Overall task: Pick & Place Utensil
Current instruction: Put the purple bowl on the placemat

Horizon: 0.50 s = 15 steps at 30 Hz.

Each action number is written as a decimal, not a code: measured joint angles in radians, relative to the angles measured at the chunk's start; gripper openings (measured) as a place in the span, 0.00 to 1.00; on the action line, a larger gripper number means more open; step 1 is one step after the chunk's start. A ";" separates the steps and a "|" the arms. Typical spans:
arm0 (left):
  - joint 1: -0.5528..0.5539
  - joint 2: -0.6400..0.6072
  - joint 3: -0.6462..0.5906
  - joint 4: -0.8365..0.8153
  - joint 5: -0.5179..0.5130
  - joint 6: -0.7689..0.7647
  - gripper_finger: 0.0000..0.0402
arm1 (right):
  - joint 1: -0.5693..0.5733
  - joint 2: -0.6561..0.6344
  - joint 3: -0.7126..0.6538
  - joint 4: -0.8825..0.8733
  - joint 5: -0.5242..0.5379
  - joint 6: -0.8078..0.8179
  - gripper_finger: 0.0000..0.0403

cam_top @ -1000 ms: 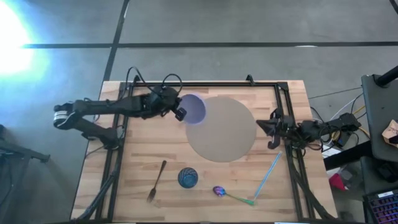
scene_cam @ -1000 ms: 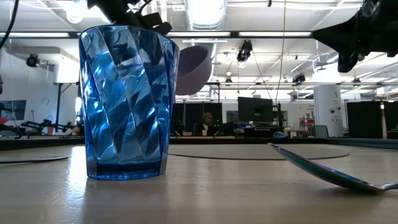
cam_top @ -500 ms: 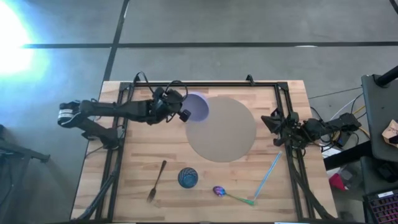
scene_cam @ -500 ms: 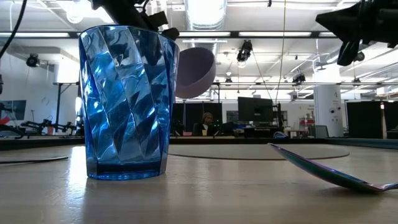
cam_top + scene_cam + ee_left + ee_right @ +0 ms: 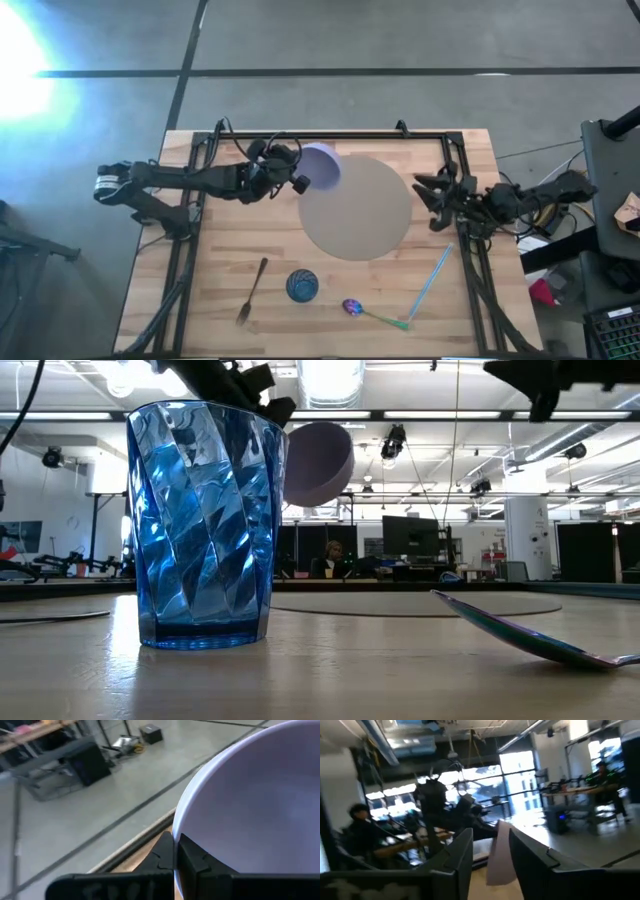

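A lavender bowl [image 5: 322, 164] hangs above the table at the far-left edge of a round tan mat [image 5: 360, 210], with my left gripper [image 5: 298, 181] shut on it. In the low view the bowl [image 5: 320, 460] shows high behind a blue ribbed glass [image 5: 200, 525]. A dark fork [image 5: 252, 290], a shiny spoon with a green handle [image 5: 368, 313] and a long light-blue stick [image 5: 432, 280] lie flat near the front edge. My right gripper [image 5: 422, 190] hovers open at the mat's right edge and holds nothing. My left gripper pinches the bowl's rim [image 5: 176, 831], one finger inside the bowl and one outside. The fingers come nearly level from the table's left side. The bowl is lifted clear of the table and tilted.
The blue glass [image 5: 302, 286] stands upright between fork and spoon. Black rails run along the table's left, far and right sides [image 5: 462, 170]. Cables and a dark stand [image 5: 610, 150] sit beyond the right edge. People and desks show in the room behind.
My left gripper has carried the bowl a little toward the table's right and rolled, so the bowl has tipped further. My right gripper has risen and its fingers have opened.
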 joint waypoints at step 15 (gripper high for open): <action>0.000 0.000 0.000 0.000 -0.086 0.013 0.00 | -0.028 0.345 0.370 -0.395 0.104 -0.082 0.52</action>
